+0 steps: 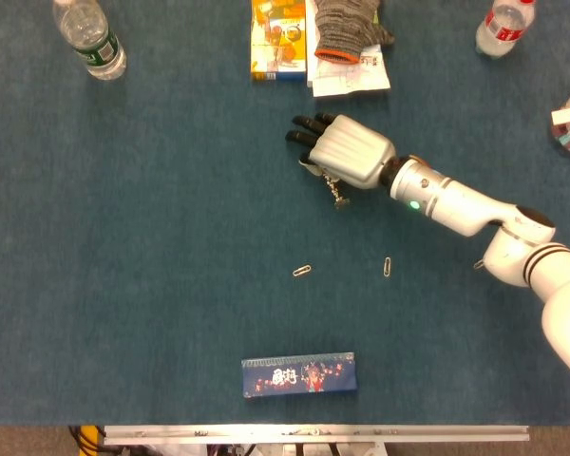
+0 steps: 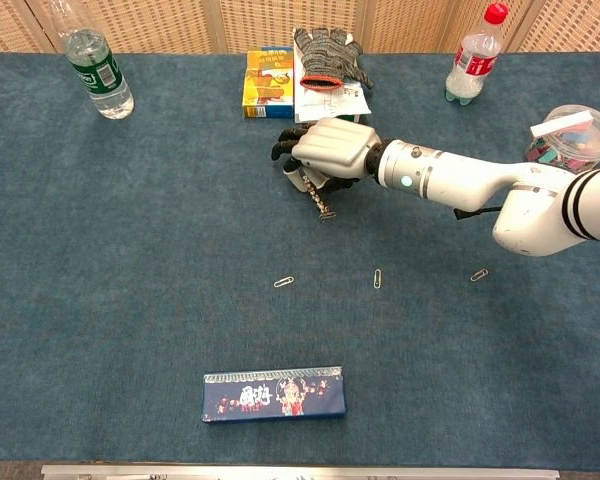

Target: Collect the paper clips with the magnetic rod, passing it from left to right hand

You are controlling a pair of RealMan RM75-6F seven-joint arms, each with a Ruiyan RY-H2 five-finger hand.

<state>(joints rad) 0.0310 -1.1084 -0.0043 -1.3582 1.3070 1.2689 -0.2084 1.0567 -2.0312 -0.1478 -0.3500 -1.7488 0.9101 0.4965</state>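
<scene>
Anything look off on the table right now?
Nothing damaged or spilled. Three paper clips still lie loose on the cloth, apart from each other. The right hand holds the magnetic rod, clips clinging at its tip.

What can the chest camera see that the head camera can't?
Only the chest view shows the woven wall panels behind the table, the red cap on the right-hand clear bottle, and a third loose paper clip below the white forearm. Both views show the metal table edge nearest the robot. Both show the right hand holding the thin magnetic rod with clips stuck at its tip, two loose paper clips on the blue cloth, and the long dark blue box.
</scene>
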